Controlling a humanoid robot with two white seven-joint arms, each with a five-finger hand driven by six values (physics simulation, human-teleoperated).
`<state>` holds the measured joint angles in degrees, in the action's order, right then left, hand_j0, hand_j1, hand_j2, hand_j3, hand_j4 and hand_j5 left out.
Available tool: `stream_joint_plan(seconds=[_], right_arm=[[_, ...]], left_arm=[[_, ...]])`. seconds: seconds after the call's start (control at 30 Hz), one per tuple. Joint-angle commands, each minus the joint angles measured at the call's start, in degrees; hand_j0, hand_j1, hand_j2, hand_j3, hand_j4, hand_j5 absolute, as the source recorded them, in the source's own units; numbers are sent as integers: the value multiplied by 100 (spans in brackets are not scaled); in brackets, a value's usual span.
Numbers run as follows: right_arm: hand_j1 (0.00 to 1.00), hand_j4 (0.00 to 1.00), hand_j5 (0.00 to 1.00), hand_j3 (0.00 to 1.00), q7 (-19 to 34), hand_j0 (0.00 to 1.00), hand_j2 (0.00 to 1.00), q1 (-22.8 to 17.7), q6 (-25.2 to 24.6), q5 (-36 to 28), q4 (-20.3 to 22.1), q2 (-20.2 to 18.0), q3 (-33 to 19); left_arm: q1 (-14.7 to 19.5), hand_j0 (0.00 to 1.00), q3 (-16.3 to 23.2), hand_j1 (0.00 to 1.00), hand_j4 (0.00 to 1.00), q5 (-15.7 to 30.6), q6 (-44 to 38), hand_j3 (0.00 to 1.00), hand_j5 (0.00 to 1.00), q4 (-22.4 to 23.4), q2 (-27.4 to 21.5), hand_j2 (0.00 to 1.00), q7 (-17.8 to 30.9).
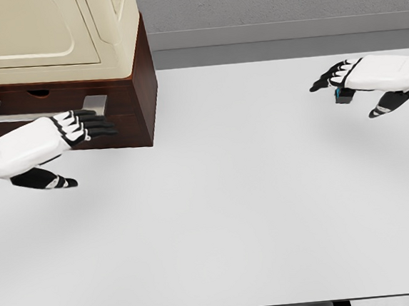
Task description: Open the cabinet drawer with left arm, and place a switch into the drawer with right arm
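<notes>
While my left robot hand (80,126) reaches in from the lower left, its dark fingers (96,126) stretch out flat toward the front of the cabinet drawer (125,106), their tips lying right at the pale handle (94,102) on the drawer face. The fingers are spread and hold nothing; the thumb (49,181) hangs apart below them, over the counter (231,215). I cannot tell whether the fingertips actually touch the handle or only sit in front of it. The drawer belongs to a dark brown cabinet (144,72) at the back left of the white counter, with a cream-coloured upper body (50,30) standing on top of it.

My right robot hand (360,86) comes in from the right edge, well apart from the cabinet, over the far right of the counter. Its fingers curl loosely forward and the thumb points down. Just beneath the palm a small dark object with a blue edge shows, the switch (341,96). It is mostly hidden by the hand, and I cannot tell whether my fingers have closed on it or merely cover it.
</notes>
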<state>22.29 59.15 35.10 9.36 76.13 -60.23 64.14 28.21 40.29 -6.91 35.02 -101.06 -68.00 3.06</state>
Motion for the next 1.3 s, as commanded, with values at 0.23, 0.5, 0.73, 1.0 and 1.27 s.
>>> stream_joint_plan(seconds=[0.23, 0.5, 0.73, 1.0, 1.27], right_arm=[[100, 100, 100, 100, 30, 100, 100, 712, -10, 48, -1056, 511, 1259], [100, 100, 100, 100, -418, 100, 100, 870, -10, 22, -2981, 1593, 749], [100, 100, 100, 100, -251, 100, 100, 818, -10, 66, -4053, 1909, 661], [100, 100, 100, 100, -84, 100, 100, 800, -10, 57, -4353, 2279, 670], [100, 100, 100, 100, -49, 100, 100, 791, -10, 118, -4704, 2551, 678]], left_arm=[[123, 100, 67, 100, 100, 181, -2, 100, 100, -1, -266, 100, -16], [62, 100, 269, 100, 100, 1525, -2, 100, 100, 130, -1004, 100, 106], [70, 100, 401, 100, 100, 1886, -2, 100, 100, 368, -960, 100, 397], [123, 100, 392, 100, 100, 1886, -2, 100, 100, 421, -670, 100, 520], [132, 100, 401, 100, 100, 1842, -2, 100, 100, 1036, -336, 100, 520]])
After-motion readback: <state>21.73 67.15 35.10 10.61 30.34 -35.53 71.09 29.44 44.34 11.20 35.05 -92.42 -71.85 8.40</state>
